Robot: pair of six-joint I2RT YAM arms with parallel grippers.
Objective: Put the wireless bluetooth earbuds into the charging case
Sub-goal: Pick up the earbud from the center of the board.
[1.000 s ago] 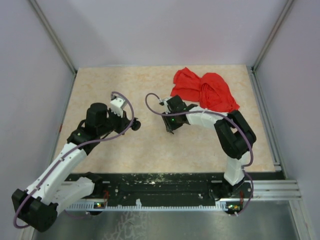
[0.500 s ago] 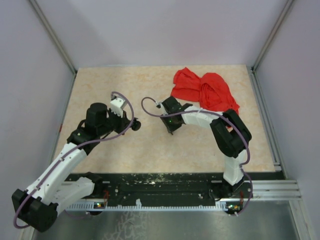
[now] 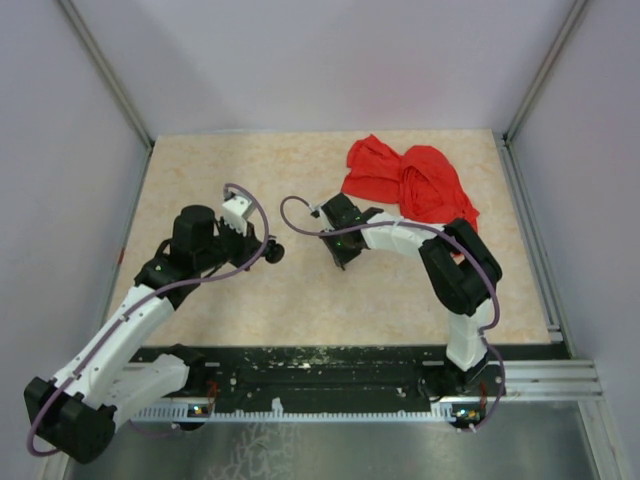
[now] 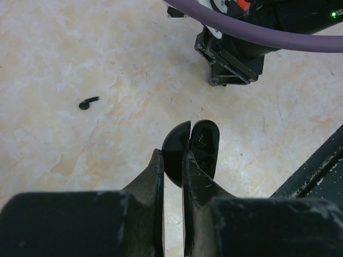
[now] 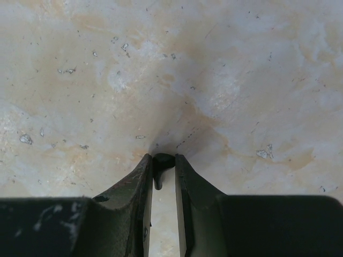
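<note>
charging case (image 4: 204, 143) — in left fingers (image 4: 151, 184) | earbud (image 5: 163, 162) — in right fingers (image 5: 135, 188)

Soft, even light falls from above on the table (image 3: 200, 180); shadows on it are faint, deepest as a brown smudge beneath the right gripper (image 5: 164, 160); close to either wrist lens, the foreground goes soft and dark.

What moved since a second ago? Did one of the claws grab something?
The right gripper slid a little to the left, and its jaws closed in on a small black earbud on the table. The left gripper stayed where it was, clamped on the open charging case. The red cloth did not move.
</note>
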